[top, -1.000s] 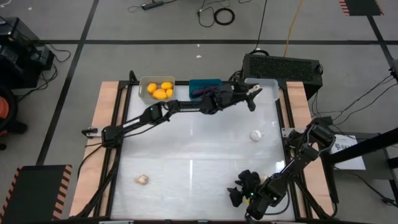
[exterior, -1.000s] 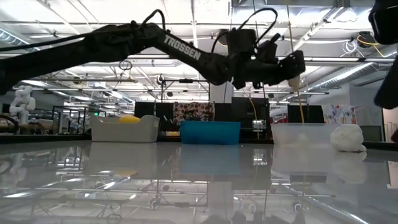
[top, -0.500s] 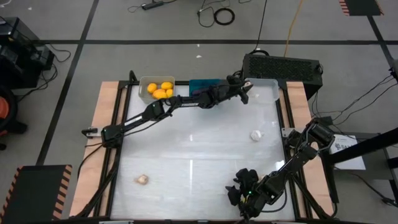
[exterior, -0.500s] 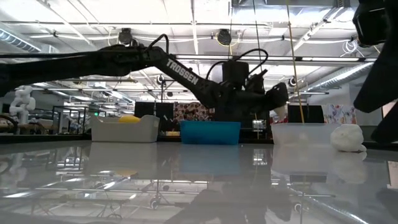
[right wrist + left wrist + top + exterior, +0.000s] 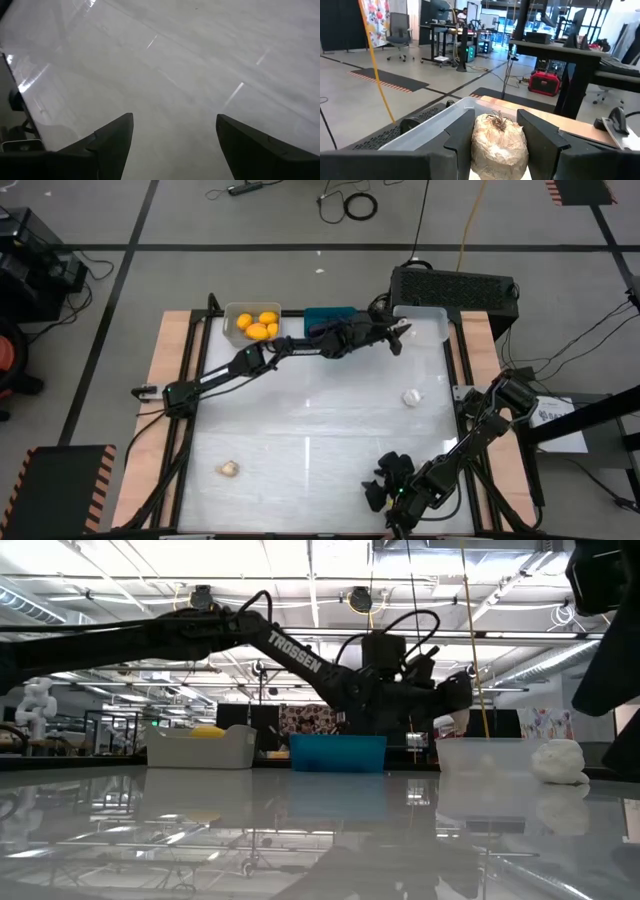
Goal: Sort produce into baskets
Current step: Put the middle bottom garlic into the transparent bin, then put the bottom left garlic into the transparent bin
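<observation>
Fingers of our left gripper (image 5: 500, 137) pinch a garlic bulb (image 5: 499, 141) across its middle, over the translucent white basket (image 5: 425, 322); we judge it light, rigid, papery. Our right gripper (image 5: 172, 145) waits spread above the desk (image 5: 320, 420).

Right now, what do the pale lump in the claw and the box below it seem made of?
The garlic bulb looks papery and matte, with dried roots on top, though possibly a replica. The translucent white bin looks like smooth, slightly glossy plastic.

Yellow-orange fruits (image 5: 257, 326) in light grey bin (image 5: 232, 330); teal blue bin (image 5: 318, 315); pale beige garlic bulbs (image 5: 411, 396); glossy white table (image 5: 310, 430).
</observation>
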Controlling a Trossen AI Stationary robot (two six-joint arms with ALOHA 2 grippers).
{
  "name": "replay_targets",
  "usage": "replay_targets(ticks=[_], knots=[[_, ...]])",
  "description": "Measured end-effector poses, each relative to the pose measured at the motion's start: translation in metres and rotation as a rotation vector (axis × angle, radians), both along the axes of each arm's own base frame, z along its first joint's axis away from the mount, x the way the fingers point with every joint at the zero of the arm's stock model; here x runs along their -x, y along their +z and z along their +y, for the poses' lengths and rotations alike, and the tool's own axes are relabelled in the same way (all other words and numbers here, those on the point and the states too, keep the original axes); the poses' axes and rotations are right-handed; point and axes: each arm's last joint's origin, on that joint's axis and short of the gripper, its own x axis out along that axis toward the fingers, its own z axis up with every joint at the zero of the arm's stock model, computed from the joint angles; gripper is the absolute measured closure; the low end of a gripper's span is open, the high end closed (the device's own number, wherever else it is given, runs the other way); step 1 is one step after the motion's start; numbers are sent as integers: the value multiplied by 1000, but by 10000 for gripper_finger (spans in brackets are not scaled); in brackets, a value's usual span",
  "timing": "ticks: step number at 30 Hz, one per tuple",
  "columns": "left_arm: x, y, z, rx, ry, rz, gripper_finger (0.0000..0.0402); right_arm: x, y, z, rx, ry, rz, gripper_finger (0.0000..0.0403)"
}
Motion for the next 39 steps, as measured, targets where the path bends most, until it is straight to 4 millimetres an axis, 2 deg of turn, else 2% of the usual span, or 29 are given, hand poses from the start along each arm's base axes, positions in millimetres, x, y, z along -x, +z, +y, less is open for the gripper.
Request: replay_targets(ticks=[4, 12, 18, 20, 25, 31, 35, 39], knots=[[-1, 0, -3, -4, 15, 1, 246, -1, 0, 1, -2, 7, -6, 126], [-1, -1, -2, 2, 21, 6, 186, -1, 0, 1, 0, 7, -5, 126], [1, -1, 2, 31, 24, 5, 178, -1, 1, 1, -13, 2, -13, 126], [0, 4, 0, 33, -9, 14, 178, -2, 1, 2, -18, 3, -19, 126], [4, 42, -6, 100, -105, 82, 178, -1, 1, 3, -21, 45, 9, 126], [20, 70, -20, 126, -236, 381, 178, 0, 0, 4, -21, 125, 64, 126], [40, 103, -40, 127, -326, 569, 178, -1, 0, 2, 13, 171, 84, 126], [66, 120, -71, 102, -396, 835, 178, -9, 1, -6, 6, 218, 129, 126]])
